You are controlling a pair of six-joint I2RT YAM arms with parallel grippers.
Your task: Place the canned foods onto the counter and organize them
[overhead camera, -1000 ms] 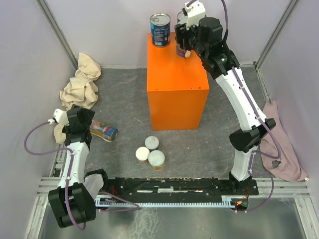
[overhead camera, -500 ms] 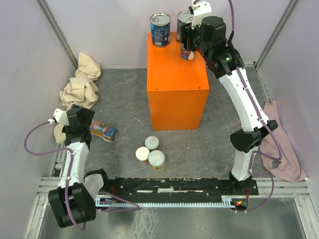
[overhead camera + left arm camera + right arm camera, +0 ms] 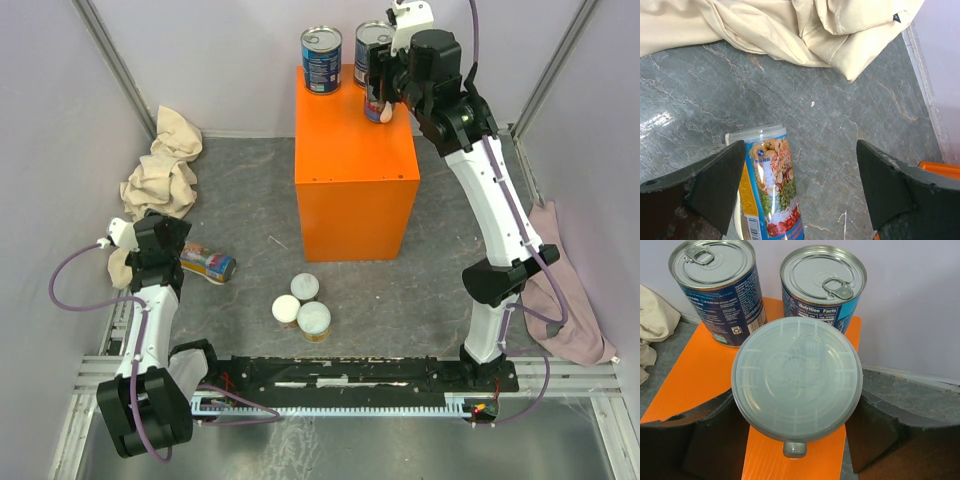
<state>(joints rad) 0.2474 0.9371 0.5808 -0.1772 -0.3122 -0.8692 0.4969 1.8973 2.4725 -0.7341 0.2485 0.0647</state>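
The right gripper (image 3: 795, 422) is clamped on a pale-lidded can (image 3: 796, 377), one dark finger on each side of it. It holds the can upright over the back end of the orange box (image 3: 695, 375). I cannot tell whether the can's base rests on the top. Just behind it, two blue-labelled tins (image 3: 720, 287) stand side by side on the box, ring-pull tops up, close to the rear wall. From above, the right arm reaches up and over the box (image 3: 355, 170).

Over on the other side, the left gripper (image 3: 801, 150) hangs low with its fingers spread wide, gripping nothing. Below and between them a colourful can (image 3: 772, 190) lies on its side on the grey table, clear lid towards the beige cloth (image 3: 790, 25) bunched up beyond it.

Three white-lidded cans (image 3: 301, 306) stand clustered on the table, in front of the box. A pink cloth (image 3: 560, 290) lies along the right wall.
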